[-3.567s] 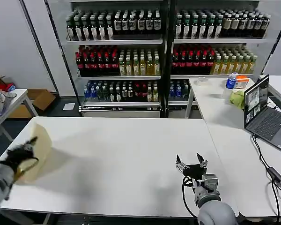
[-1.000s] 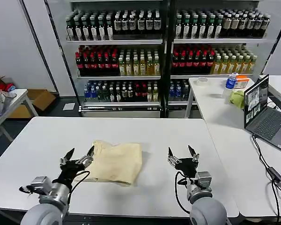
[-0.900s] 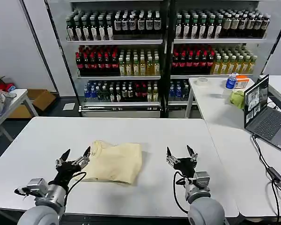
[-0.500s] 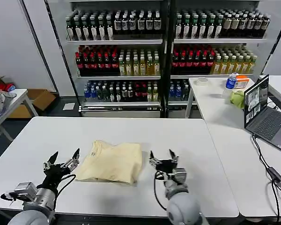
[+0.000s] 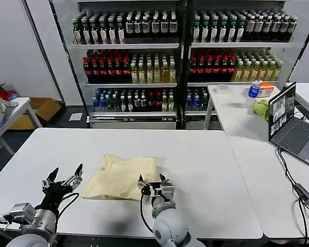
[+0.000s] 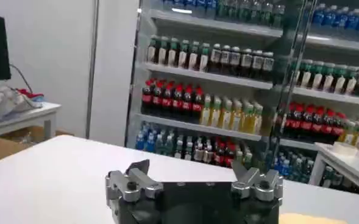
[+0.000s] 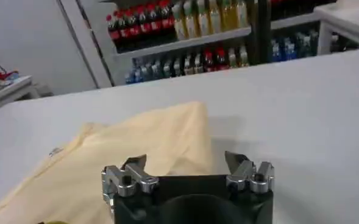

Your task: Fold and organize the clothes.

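Leftmost, the left gripper (image 5: 62, 178) hovers over the near-left part of the white table (image 5: 206, 154), fingers spread and holding nothing, with a strip of bare tabletop between it and the cloth. Next to its right lies the garment (image 5: 124, 176), a pale cream-yellow shirt folded into a rough rectangle flat on the table, its long axis running left to right and its collar end towards the left gripper. Farther right, the right gripper (image 5: 151, 185) sits at the garment's near-right corner, jaws apart and empty; in the right wrist view the right gripper (image 7: 187, 168) has the garment (image 7: 136, 152) spreading directly ahead of its fingers. By this layout the right arm is clearly the nearer one, so any next grasp likely falls to it, reaching forward and leftward onto the cloth's edge.
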{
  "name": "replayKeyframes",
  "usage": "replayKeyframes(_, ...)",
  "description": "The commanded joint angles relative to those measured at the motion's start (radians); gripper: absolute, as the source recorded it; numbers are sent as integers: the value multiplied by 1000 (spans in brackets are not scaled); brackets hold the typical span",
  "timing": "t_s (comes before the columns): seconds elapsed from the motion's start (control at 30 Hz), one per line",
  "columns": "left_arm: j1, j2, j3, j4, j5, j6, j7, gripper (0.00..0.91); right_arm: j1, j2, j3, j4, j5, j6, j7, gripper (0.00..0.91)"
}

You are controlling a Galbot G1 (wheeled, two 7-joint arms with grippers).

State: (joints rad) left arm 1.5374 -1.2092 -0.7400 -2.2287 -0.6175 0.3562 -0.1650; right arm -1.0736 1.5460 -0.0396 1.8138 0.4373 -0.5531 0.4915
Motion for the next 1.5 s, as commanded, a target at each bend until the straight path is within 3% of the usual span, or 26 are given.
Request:
replayKeyframes(0.03, 3, -3, -5, 0, 3, 0, 0, 907, 21, 40, -38, -37, 88, -21, 80, 766)
replayKeyframes(0.07, 2, -4, -3, 0, 3, 1, -1, 907, 23, 41, -34, -42, 98, -20, 89, 675)
replayKeyframes(0.1, 2, -4, -1, 1, 3, 1, -1, 907, 25, 42, -29, -47, 108, -18, 94, 484)
replayKeyframes(0.17, 0, -6, 0, 1, 3, 1, -1, 907, 30, 43, -19, -55, 123, -15, 103, 282)
replayKeyframes(0.2, 0, -7, 0, 2, 3, 1, -1, 907, 36, 44, -13, -64, 134, -12, 107, 81)
replayKeyframes(0.27, -1, -9, 0, 5, 2, 1, -1, 907, 42, 45, -3, -71, 152, -11, 113, 0)
replayKeyframes(0.57, -3, -15, 1, 8, -3, 3, -3, 907, 54, 39, 16, -72, 214, -14, 130, 0)
replayKeyframes(0.97, -5, -21, 16, 4, -3, 4, -4, 907, 33, -29, 74, -14, 251, 3, 102, 0)
replayKeyframes(1.17, -9, -24, 25, 5, -2, 2, -3, 907, 20, -109, 127, 8, 267, 19, 3, 0)
replayKeyframes(1.5, -14, -25, 37, 6, -1, 3, -2, 907, 44, -190, 206, -6, 223, -8, -84, 0)
